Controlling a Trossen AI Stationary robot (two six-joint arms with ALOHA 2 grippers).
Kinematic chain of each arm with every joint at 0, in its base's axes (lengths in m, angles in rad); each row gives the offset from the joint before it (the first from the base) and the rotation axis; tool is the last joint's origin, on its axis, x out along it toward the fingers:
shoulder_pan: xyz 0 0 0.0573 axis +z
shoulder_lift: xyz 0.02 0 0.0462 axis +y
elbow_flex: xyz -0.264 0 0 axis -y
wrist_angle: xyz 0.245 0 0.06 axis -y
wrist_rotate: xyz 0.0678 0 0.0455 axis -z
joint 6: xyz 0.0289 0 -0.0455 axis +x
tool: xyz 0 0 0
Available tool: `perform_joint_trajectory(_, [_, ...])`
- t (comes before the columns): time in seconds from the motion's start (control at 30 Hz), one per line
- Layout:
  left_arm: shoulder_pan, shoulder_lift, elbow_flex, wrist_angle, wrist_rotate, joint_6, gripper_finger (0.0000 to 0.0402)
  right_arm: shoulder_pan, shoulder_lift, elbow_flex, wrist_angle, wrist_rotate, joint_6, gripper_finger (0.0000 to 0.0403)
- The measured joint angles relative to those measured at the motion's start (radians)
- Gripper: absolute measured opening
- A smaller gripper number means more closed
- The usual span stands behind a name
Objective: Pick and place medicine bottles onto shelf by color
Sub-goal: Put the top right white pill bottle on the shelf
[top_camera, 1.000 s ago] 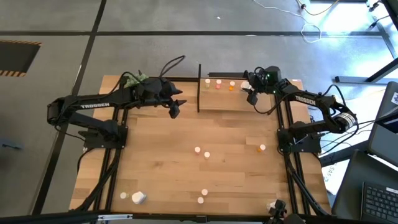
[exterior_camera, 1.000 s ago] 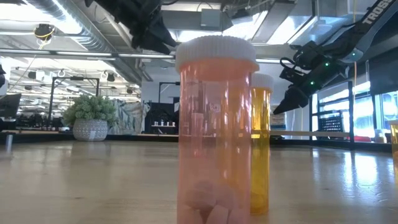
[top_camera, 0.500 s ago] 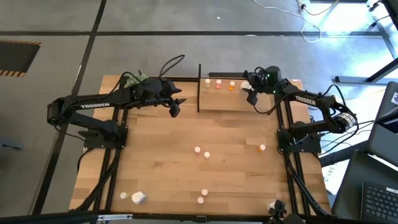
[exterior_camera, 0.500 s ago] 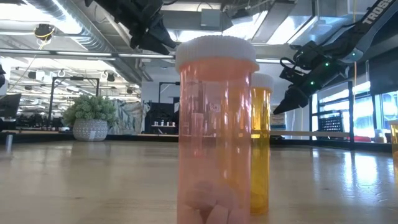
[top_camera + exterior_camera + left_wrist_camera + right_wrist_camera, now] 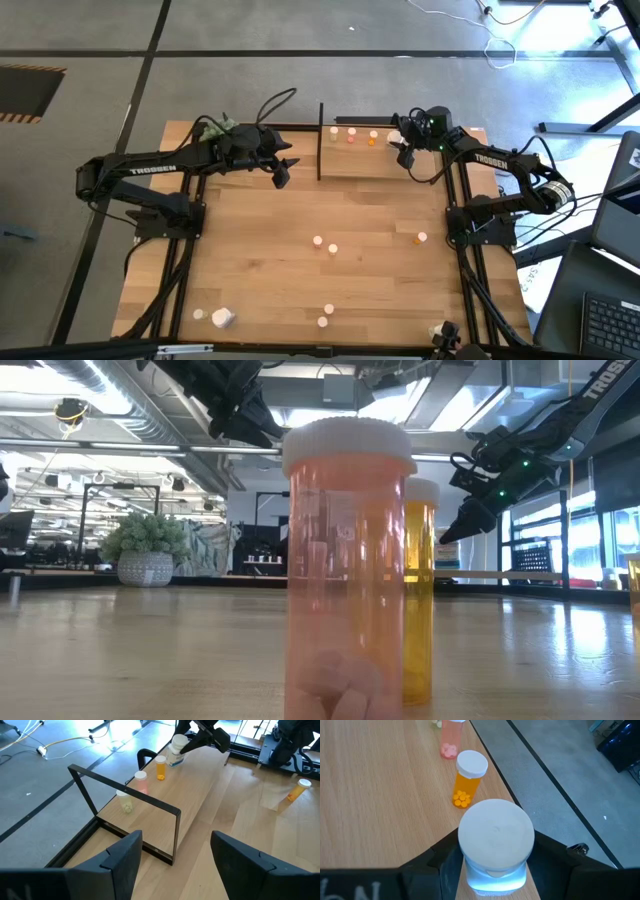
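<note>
While your arms hovered at the far edge, the tabletop (image 5: 260, 250) lay mostly bare, with scattered medicine bottles (image 5: 325, 245) well apart across its middle and near side. The shelf (image 5: 355, 160) sat against the far edge, with three small bottles (image 5: 352, 135) lined along its back. Your right end effector (image 5: 404, 150) was clenched around a white-capped bottle (image 5: 496, 840) at the shelf's right end, beside an orange bottle (image 5: 467, 779). Your left end effector (image 5: 281, 175) hung released just left of the shelf's upright.

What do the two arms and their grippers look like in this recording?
Both arms are matte black with white TROSSEN lettering on the forearm. The left arm trails a black cable looping above its wrist. The right arm shows small green lights near its wrist. Each gripper, left and right, has two broad black fingers.
</note>
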Motion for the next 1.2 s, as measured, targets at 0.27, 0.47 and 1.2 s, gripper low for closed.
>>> perform_joint_trajectory(0.27, [0.000,0.000,0.000,0.000,0.000,0.000,0.0230,0.000,0.000,0.000,0.000,0.000,0.002,0.0198])
perform_joint_trajectory(0.47, [0.000,0.000,0.000,0.000,0.000,0.000,0.0230,0.000,0.000,0.000,0.000,0.000,0.003,0.0198])
perform_joint_trajectory(1.2, [0.000,0.000,0.000,0.000,0.000,0.000,0.0230,-0.004,0.001,-0.001,0.006,-0.027,0.059,0.0198])
